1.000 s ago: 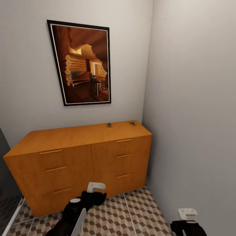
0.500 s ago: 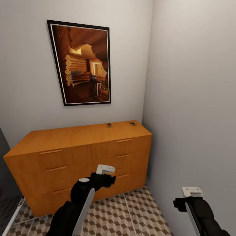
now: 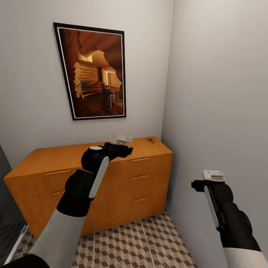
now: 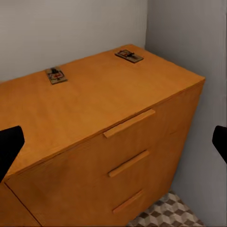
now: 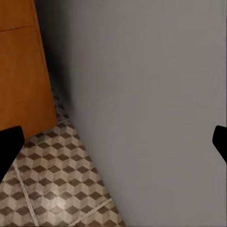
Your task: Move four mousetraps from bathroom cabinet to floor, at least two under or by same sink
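Orange drawer cabinet (image 3: 111, 186) fills the corner under a framed picture (image 3: 93, 72); cube-tiled bathroom floor (image 3: 141, 242) in front. Two mousetraps (image 4: 56, 75) (image 4: 129, 56) on cabinet top, near back wall. Left fingers (image 4: 9, 146) apart above cabinet; right fingers (image 5: 7, 144) apart beside side wall (image 3: 223, 93).
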### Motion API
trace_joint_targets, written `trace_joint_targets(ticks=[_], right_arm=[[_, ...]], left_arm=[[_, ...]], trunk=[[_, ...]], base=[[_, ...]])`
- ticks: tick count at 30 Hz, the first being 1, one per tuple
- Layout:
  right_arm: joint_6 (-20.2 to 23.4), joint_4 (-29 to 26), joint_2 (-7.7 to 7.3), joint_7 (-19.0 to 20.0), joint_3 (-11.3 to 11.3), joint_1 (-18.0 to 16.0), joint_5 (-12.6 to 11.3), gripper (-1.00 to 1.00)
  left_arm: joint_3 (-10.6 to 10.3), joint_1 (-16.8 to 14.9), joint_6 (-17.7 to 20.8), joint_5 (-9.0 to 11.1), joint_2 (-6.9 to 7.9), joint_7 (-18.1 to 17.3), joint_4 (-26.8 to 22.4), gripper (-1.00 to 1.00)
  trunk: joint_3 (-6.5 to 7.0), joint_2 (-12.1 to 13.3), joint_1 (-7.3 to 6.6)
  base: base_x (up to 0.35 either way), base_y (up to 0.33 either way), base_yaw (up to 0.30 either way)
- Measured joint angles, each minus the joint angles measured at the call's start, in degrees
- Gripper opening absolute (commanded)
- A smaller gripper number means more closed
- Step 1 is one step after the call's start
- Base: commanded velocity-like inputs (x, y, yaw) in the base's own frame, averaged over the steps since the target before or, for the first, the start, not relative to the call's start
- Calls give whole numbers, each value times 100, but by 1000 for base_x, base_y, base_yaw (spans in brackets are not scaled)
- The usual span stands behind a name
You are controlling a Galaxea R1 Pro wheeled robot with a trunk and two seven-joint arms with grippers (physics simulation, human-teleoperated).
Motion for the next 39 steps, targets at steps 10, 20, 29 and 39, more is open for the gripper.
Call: trace_joint_targets(ticks=[10, 20, 29, 39], right_arm=[[-2, 72, 33, -137, 45, -765, -34, 100], [-3, 694, 330, -245, 55, -1589, -45, 100], [0, 1693, 828, -507, 75, -2412, -41, 100], [0, 1919, 1163, -702, 338, -2701, -54, 100]], left_arm=[[369, -1206, 51, 27, 164, 10, 301, 100], [806, -1364, 120, 137, 763, -96, 364, 100], [878, -1386, 131, 435, 1188, -247, 345, 100], [877, -1387, 131, 520, 1191, -269, 506, 100]], trunk=[[-1, 0, 0], [-1, 0, 0], [-1, 0, -2], [-1, 0, -3]], base=[[0, 0, 0], [0, 0, 0], [73, 0, 0], [295, 0, 0]])
